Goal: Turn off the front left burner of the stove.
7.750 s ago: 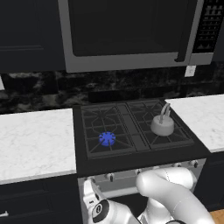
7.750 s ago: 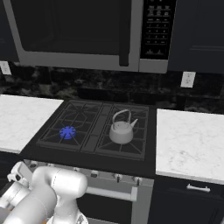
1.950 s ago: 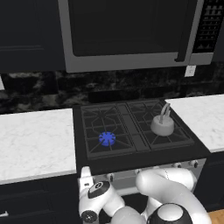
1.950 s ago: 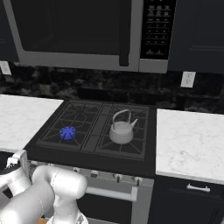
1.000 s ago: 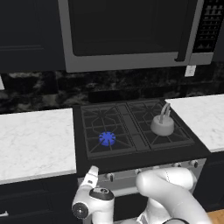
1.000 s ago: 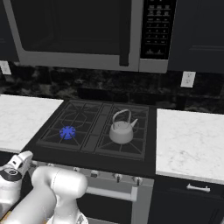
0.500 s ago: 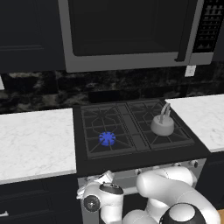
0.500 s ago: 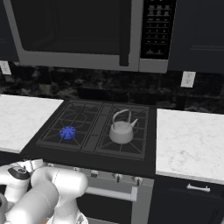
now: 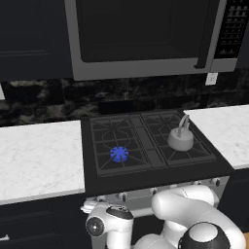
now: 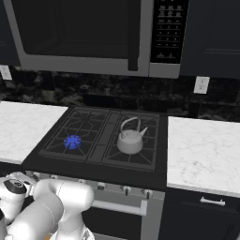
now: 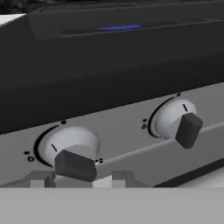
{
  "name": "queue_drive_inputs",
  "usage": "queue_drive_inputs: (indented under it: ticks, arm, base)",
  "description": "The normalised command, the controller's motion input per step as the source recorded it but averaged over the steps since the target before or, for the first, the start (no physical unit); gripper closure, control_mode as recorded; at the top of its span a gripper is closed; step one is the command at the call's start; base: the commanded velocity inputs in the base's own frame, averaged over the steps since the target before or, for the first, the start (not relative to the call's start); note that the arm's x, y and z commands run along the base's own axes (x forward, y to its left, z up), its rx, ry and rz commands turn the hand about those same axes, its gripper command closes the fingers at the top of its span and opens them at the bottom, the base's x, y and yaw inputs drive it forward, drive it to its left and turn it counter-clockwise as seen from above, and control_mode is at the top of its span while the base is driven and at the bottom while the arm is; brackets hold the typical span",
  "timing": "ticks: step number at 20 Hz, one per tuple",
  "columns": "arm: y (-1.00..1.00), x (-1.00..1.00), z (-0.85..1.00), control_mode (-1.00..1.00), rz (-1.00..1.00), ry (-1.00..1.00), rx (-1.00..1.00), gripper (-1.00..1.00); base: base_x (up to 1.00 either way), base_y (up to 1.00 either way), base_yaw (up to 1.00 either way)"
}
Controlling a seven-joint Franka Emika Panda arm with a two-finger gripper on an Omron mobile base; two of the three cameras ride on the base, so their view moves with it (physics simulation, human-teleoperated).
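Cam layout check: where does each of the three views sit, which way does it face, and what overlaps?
Left base view: behind-left, facing forward-down at the black four-burner gas stove; white arm lower right.
Right base view: behind-right, same stove; arm lower left.
Hand view: low, close to the silver front panel, facing two round grey knobs; light grey fingertips at bottom.
Shared: both base views show the blue-glowing front left burner and silver kettle.

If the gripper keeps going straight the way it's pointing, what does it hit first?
Most likely the left knob on the stove front panel, just ahead of the gripper; exact depth is unclear.
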Motion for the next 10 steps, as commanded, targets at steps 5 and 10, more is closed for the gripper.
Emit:
queue_drive_inputs:
  ticks: [5, 10]
  arm:
    - [-0.57, 0.05, -0.01, -1.0, -0.54, -0.16, 0.57, 1.0]
    - [-0.6, 0.23, 0.0, -1.0, -0.53, -0.18, 0.54, 1.0]
  base:
    - [0.0, 0.0, 0.0]
    - [0.0, 0.0, 0.0]
